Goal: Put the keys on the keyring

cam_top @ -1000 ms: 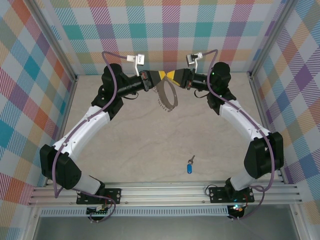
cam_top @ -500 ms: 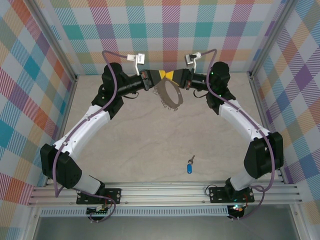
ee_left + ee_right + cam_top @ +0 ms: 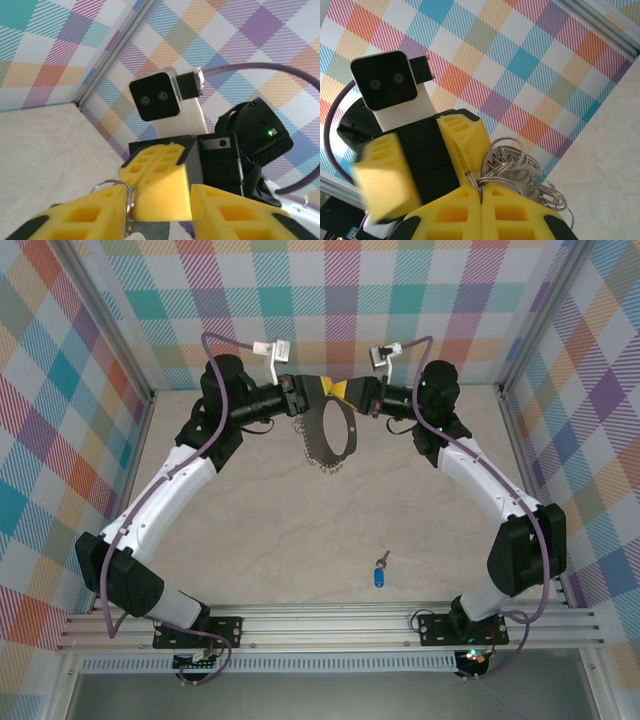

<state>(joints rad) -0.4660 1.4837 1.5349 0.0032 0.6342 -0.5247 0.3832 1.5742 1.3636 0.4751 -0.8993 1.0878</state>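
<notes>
So the key (image 3: 380, 573) was lying flat on the table (image 3: 290, 530) at about 6 o'clock, close to the near edge. Its blue head pointed toward 6 and the little silver shank toward 12. Nothing was touching it, and it sat well apart from both arms.

The keyring (image 3: 312, 440) was way up at 12 o'clock, held off the table near the back wall (image 3: 330, 300). From overhead the hoop hung down toward 6 from the two grippers, with the small loops fringing its 7 to 9 o'clock side.

The right gripper (image 3: 345, 391) had it. In its own wrist cam, the right gripper (image 3: 481, 200) had its jaws pressed together, pinching the keyring (image 3: 520, 175) at the rim. The bunch of loops fanned out toward 3 o'clock.

The left gripper (image 3: 320, 391) came in nose to nose from 9 o'clock. In the left wrist cam, the left gripper (image 3: 162, 212) had its jaws spread wide, with the right gripper's (image 3: 160, 175) yellow tip sitting between them. One small loop of the keyring (image 3: 127, 192) was right against the inner face of its 8 o'clock finger (image 3: 85, 217). Couldn't tell whether that was real contact.
</notes>
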